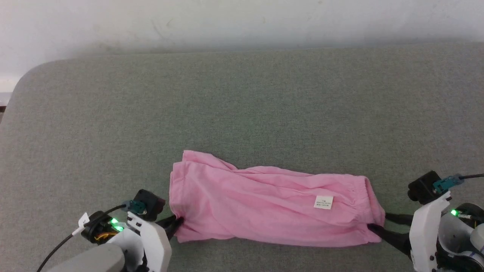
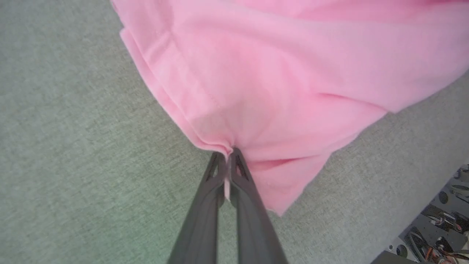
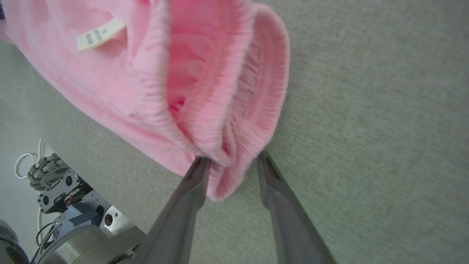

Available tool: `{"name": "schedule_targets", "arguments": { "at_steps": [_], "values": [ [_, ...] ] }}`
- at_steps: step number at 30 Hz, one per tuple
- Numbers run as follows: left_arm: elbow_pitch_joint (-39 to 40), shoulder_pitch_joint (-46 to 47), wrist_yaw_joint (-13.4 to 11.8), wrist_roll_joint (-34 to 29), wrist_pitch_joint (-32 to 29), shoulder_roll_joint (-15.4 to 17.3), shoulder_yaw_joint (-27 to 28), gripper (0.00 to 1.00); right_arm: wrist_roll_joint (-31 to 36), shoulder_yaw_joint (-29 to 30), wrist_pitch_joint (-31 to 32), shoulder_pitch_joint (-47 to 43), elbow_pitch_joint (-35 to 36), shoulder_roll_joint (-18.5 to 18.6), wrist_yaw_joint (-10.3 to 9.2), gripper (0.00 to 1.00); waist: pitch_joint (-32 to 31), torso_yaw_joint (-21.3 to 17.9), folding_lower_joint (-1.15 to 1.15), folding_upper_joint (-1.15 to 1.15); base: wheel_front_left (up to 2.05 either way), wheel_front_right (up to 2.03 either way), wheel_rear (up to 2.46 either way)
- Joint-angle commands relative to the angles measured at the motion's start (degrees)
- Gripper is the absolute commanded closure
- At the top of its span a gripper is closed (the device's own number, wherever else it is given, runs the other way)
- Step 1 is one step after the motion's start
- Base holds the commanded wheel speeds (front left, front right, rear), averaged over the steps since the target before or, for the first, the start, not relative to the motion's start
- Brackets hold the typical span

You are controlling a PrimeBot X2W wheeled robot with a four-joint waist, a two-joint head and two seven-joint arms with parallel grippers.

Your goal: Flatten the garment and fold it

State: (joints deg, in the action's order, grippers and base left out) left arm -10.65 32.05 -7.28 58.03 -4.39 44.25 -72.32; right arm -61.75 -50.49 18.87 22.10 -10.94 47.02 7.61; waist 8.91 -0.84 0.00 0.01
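The left gripper [image 2: 228, 154] has its jaws pressed together, pinching the near corner of a leg hem of the garment [image 1: 264, 200]. The right gripper [image 3: 231, 159] has its jaws spread, with the near corner of the gathered waistband [image 3: 220, 91] lying loose between them; one finger touches the cloth and the other stands clear. The pink shorts lie stretched sideways between the two grippers on the grey-green table [image 1: 242, 94], with the white label [image 1: 323, 202] facing up. They look doubled over lengthwise, with diagonal creases across the middle. I judge this to be the laying-down at the end of a stretch or fold. The next move calls for the left jaws to let go, both grippers to draw clear without dragging the cloth, then smoothing.
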Motion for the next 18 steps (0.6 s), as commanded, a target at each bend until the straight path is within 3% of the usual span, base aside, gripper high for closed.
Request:
{"name": "schedule_targets", "arguments": {
  "at_steps": [1, 5, 12, 18],
  "values": [
    [-1.09, -0.37, -0.95, -1.16, 1.78, -0.71, 0.37, 0.0, 1.22, 0.45, -1.11, 0.38, -0.26, -0.06, -0.12, 0.0, 0.07, 0.09, 0.0, -0.01, 0.0, 0.0, 0.0],
    [-1.36, -0.19, -4.52, -4.78, 8.89, -1.17, 2.01, 0.0, 4.06, 2.98, -4.62, 1.79, 2.4, 1.41, -0.12, 0.0, -0.74, 0.12, 0.0, -0.01, 0.0, 0.0, 0.0],
    [1.92, -3.39, -15.6, -9.07, 18.63, -1.83, 7.57, 0.0, 7.51, 9.62, -3.57, 0.16, 10.97, 5.49, -0.12, 0.0, -3.47, 0.82, 0.0, -0.01, 0.0, 0.0, 0.0],
    [7.84, -9.67, -24.86, -18.68, 19.36, -5.31, 21.07, 0.0, 9.75, 16.01, 3.27, -3.16, 14.58, 4.9, -0.12, 0.0, -4.61, 1.65, 0.0, -0.01, 0.0, 0.0, 0.0]
  ]
}}
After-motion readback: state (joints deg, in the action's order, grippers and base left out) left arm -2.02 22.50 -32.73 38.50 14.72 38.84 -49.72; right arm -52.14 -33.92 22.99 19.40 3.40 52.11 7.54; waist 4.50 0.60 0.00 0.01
